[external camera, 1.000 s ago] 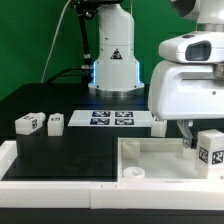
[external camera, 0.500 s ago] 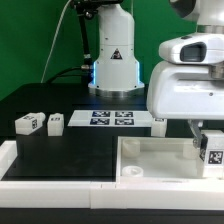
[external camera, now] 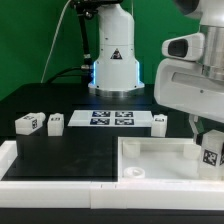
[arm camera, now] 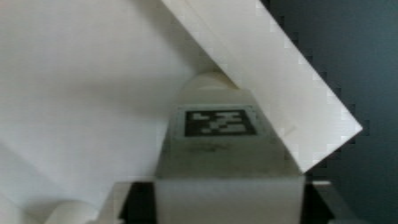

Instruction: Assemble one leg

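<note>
So, from the exterior view's left: two spare legs (external camera: pixel 27 123) sit untouched, then the marker board (external camera: pixel 112 119), then the gripper (external camera: pixel 207 135) clamped on the leg (external camera: pixel 211 152) over the tabletop's (external camera: pixel 150 150) right corner. Looks like the insertion step; next it needs a fresh grip and more turning.

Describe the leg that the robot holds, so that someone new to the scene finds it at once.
Start at the white tabletop, at the exterior view's lower right. Above its right edge hangs the pincer, shut on a tagged leg. Unlike the two legs lying on the black table at the left, this one is upright and gripped.
</note>
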### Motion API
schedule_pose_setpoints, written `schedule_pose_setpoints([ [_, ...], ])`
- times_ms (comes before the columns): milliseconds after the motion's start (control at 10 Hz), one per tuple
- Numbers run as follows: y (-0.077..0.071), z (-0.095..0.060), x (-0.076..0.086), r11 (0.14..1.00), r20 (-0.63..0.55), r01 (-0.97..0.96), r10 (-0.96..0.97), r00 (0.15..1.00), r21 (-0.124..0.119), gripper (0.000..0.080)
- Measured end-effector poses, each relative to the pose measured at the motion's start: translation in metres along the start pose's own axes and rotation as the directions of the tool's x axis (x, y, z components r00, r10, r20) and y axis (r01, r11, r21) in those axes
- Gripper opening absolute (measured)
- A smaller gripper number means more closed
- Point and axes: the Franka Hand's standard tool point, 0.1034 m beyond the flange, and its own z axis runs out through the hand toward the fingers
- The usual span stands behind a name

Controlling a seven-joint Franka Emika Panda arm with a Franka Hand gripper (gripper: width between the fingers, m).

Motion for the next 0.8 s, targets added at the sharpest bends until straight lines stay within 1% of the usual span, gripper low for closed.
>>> schedule_pose_setpoints([
  [100,0.0004,-0.0003,-0.0001,0.993,-0.005,-0.117,0.117,0.993,-0.004,0.0291],
  [200,0.0016,0.0000,0.0010,0.966,0.004,-0.260,0.260,0.966,0.001,0.0291],
  [300,0.0021,0.0000,0.0011,0.938,0.010,-0.348,0.348,0.937,0.000,0.0291],
  [400,0.0028,0.0002,0.0014,0.917,0.010,-0.400,0.400,0.917,-0.001,0.0304],
  [500,0.0032,-0.0001,0.0030,0.951,0.011,-0.310,0.310,0.951,0.001,0.0304],
  [600,0.0048,-0.0019,0.0081,0.980,0.015,-0.201,0.201,0.980,0.004,0.0499],
  [700,0.0041,-0.0029,0.0087,0.984,0.011,-0.179,0.179,0.984,0.012,0.0499],
  [800,0.0039,-0.0022,0.0094,0.998,-0.003,-0.050,0.050,0.999,0.031,0.0614],
])
